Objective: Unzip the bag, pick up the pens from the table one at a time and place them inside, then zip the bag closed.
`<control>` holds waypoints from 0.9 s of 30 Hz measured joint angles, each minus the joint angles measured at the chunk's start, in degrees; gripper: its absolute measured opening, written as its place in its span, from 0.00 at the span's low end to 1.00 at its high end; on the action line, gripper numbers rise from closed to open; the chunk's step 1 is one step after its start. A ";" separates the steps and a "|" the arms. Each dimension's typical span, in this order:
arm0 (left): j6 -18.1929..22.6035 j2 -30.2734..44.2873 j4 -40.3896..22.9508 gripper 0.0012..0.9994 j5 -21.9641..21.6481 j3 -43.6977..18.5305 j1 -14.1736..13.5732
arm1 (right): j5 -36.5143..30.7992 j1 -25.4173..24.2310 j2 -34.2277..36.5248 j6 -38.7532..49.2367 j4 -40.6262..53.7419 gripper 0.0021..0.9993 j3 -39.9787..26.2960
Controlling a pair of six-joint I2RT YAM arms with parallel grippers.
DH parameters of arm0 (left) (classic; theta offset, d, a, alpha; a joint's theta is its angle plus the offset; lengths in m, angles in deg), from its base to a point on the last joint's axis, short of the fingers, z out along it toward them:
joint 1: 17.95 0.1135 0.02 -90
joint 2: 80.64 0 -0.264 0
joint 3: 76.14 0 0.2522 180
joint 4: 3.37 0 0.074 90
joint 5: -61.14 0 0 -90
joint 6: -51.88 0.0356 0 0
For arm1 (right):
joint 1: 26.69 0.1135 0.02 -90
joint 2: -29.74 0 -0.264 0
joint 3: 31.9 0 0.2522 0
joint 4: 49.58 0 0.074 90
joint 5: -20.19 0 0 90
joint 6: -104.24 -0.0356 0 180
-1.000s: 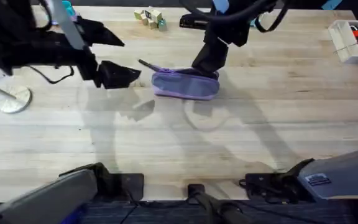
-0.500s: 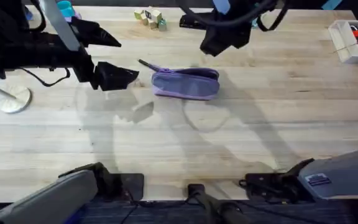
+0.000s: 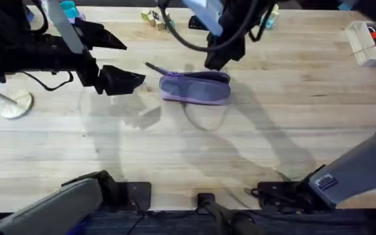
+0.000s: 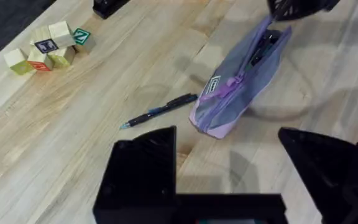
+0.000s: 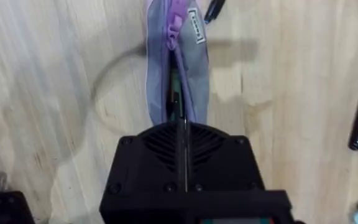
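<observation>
The bag [image 3: 194, 88] lies on the table [image 3: 292, 130] just above the middle of the overhead view. It is purple. In the left wrist view its zipper is open along most of the top, and something dark and thin shows inside the gap. One pen [image 4: 159, 110] lies on the wood, with one end close to the bag's zipper-pull end. In the overhead view it pokes out at the bag's upper left.

The right gripper [image 3: 217, 59] hangs over the bag's upper right end. In its own wrist view its two black fingers are pressed flat together with nothing between them. The left gripper [image 3: 113, 62] sits to the left of the bag, near the pen. Its fingers are spread wide apart and hold nothing.

The step now looks like working on the bag with the right gripper. To pick up the pen later, the left gripper should come down with one finger on each side of the thin pen, near its middle, and squeeze gently so it does not roll. Then it should lift the pen clear and slide it tip first into the open slot. The right gripper could hold the bag down so it does not slide.

The table is pale wood with long plank lines. Toy blocks [image 4: 45, 46] sit near the far edge, and a white bin [image 3: 371, 42] sits at the upper right.
</observation>
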 joint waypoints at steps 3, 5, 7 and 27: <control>0.00 0.00 0.00 0.99 0.00 0.00 0.00 | 0.00 0.00 2.61 1.09 -0.31 0.03 0.00; 0.00 -0.01 0.00 0.99 0.02 0.00 0.00 | 0.00 0.00 4.21 1.38 -0.50 0.03 0.00; 0.00 0.01 0.00 0.99 0.00 0.00 0.00 | 0.00 0.00 5.57 1.57 -0.66 0.03 0.00; 0.00 0.01 0.00 0.99 0.00 0.00 0.00 | 0.86 0.04 13.48 2.20 -4.67 0.03 0.00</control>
